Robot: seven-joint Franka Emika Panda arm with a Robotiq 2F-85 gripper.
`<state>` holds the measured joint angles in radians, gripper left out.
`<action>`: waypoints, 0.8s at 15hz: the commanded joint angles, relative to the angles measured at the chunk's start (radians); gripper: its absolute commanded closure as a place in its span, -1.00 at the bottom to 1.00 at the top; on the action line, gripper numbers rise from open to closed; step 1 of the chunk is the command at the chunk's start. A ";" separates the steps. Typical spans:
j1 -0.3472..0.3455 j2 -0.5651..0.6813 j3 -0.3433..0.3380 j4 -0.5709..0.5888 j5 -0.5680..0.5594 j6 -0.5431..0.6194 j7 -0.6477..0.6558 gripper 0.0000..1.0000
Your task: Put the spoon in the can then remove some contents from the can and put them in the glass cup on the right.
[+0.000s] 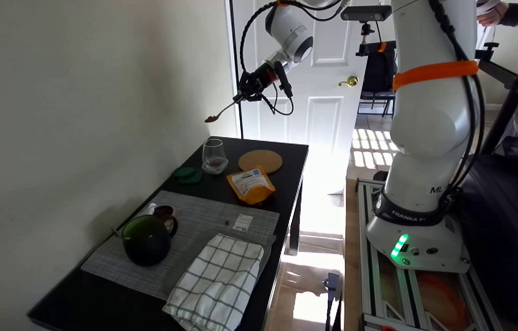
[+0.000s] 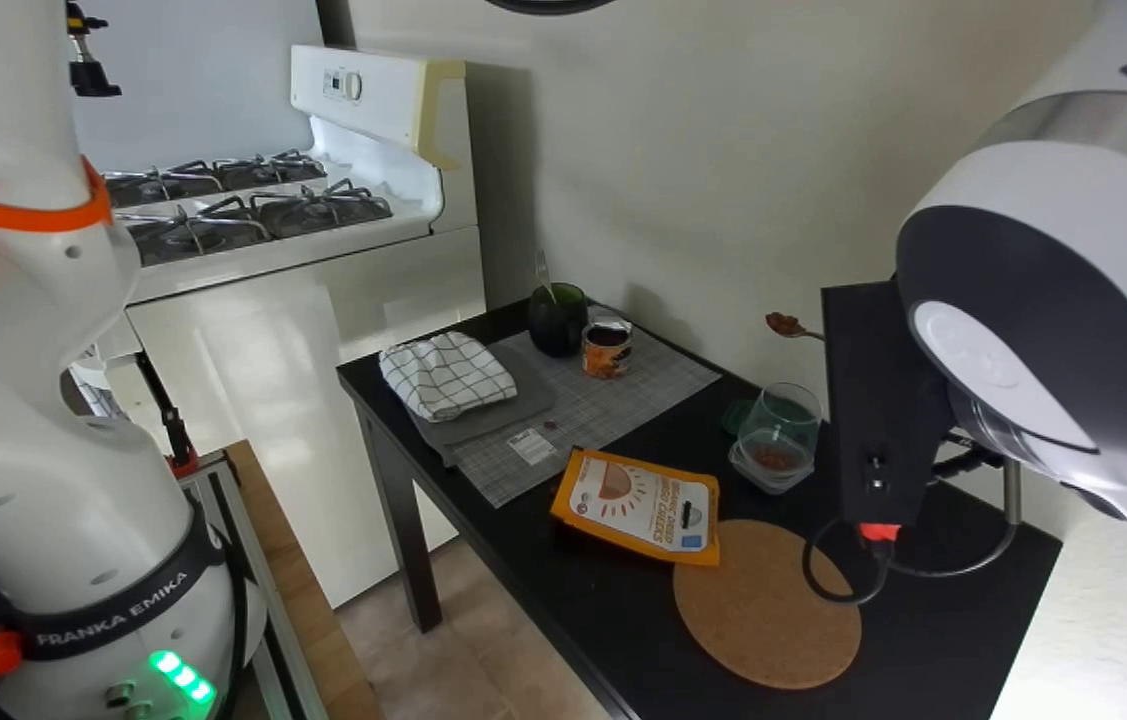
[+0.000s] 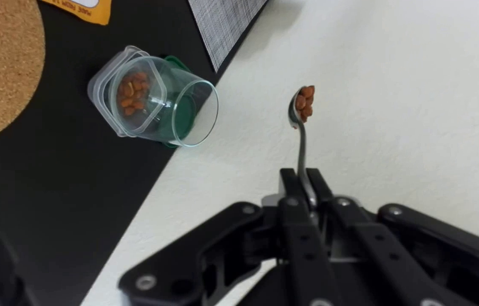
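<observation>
I had a loaded spoon (image 3: pixel 302 146) pinched in my gripper (image 3: pixel 301 174). The glass cup (image 3: pixel 162 102) stood near the table's (image 1: pixel 286 184) wall-side edge

On my cameras I count one spoon (image 3: pixel 302 146), one glass cup (image 3: pixel 171 110), one can (image 2: pixel 606 358), one green vessel (image 1: pixel 147 243), one pouch (image 2: pixel 638 500), one cork board (image 2: pixel 773 610), one checked cloth (image 1: pixel 222 276).

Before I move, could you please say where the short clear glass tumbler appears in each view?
In an exterior view: glass tumbler, slightly left of centre.
In an exterior view: glass tumbler, right of centre, lower half.
Wrist view: glass tumbler, left of centre, upper half.
Shared landmark: round tan cork disc.
</observation>
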<state>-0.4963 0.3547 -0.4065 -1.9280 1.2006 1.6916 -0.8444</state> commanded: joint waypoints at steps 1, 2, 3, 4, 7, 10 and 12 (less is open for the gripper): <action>-0.002 0.053 0.014 0.053 -0.002 0.032 0.070 0.96; -0.003 0.064 0.018 0.062 -0.003 0.036 0.080 0.96; -0.004 0.074 0.022 0.071 -0.005 0.036 0.092 0.96; -0.005 0.081 0.024 0.078 -0.005 0.040 0.102 0.96; -0.004 0.107 0.034 0.095 -0.005 0.056 0.132 0.96; -0.005 0.125 0.040 0.105 -0.010 0.084 0.158 0.96; -0.005 0.136 0.042 0.113 -0.015 0.101 0.172 0.96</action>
<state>-0.4958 0.4661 -0.3737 -1.8410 1.2007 1.7646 -0.7140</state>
